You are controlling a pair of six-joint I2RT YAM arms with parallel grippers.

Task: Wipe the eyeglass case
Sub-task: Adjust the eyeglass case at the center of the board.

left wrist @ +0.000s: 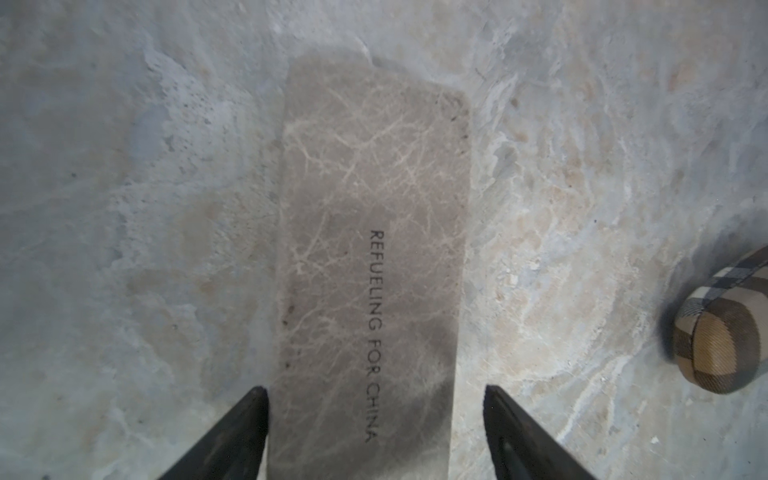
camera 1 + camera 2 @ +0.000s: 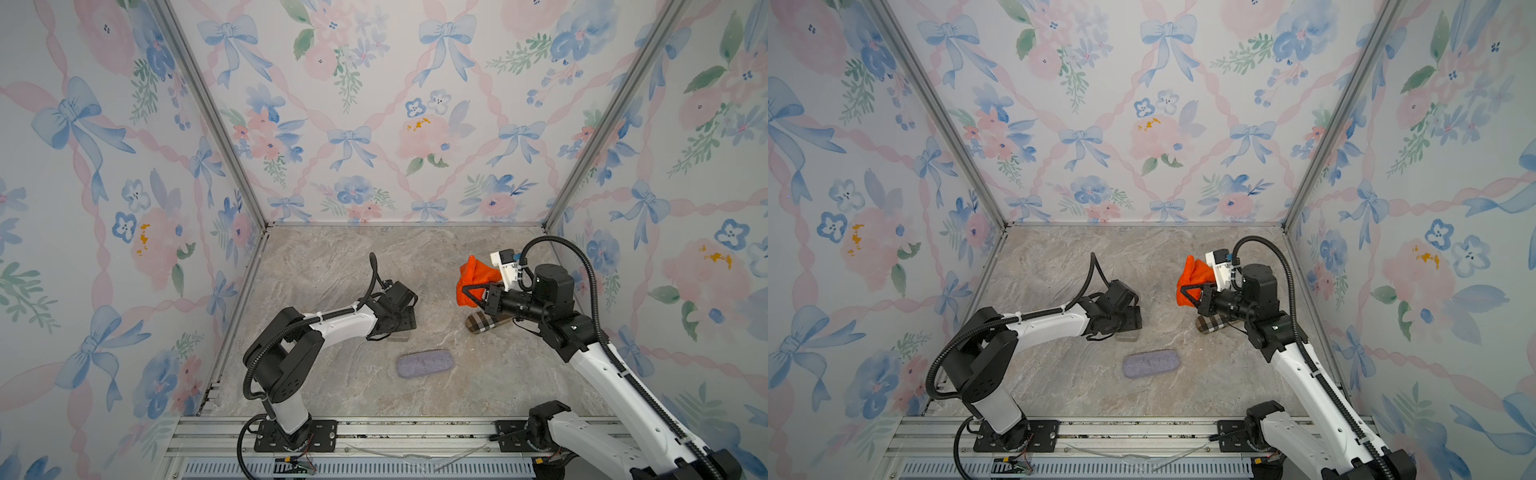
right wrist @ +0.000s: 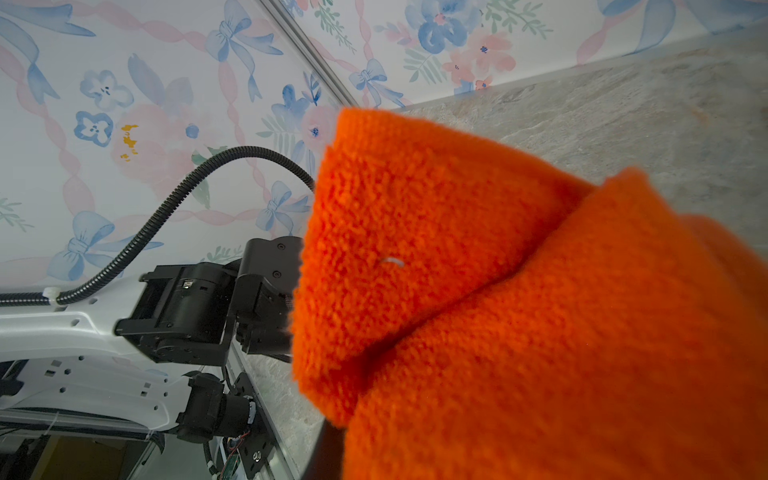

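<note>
3 eyeglass cases are lying on the marble tbl [image 2: 324, 266], plus 1 cloth, w/ 2 arms reaching in from the front rail

Case no. 1, the marbled grey case [image 1: 374, 199], is lying flat on the tbl left of centre, directly under the L gripper [image 1: 374, 388]. The L wrist view is showing black lettering, "REFUELING FOR CHINA", running along its lid. The L gripper is pointing down over it w/ its 2 fingers [image 1: 237, 432] spread, one each side of the case's near end. One finger is sitting close against a long edge (can't tell if touching), while the other is standing clearly apart w/ bare tbl showing btwn, so it's gripping nothing. In both top views only a sliver of this case is peeking out below the L wrist

Case no. 2, the plaid case [image 2: 482, 322], is lying on the R side of the tbl, partly hidden under the R arm's wrist, well apart from case no. 1

Case no. 3, the blue-grey fabric case [image 2: 424, 364], is lying alone near the front middle, clear of both grippers

The R gripper [image 2: 467, 293] is hovering above the plaid case & pinching the 1 orange cloth [image 3: 498, 291], jaws pressed onto it. The cloth is bunching up & filling most of the R wrist view. Can't tell if it's touching the tbl
</note>
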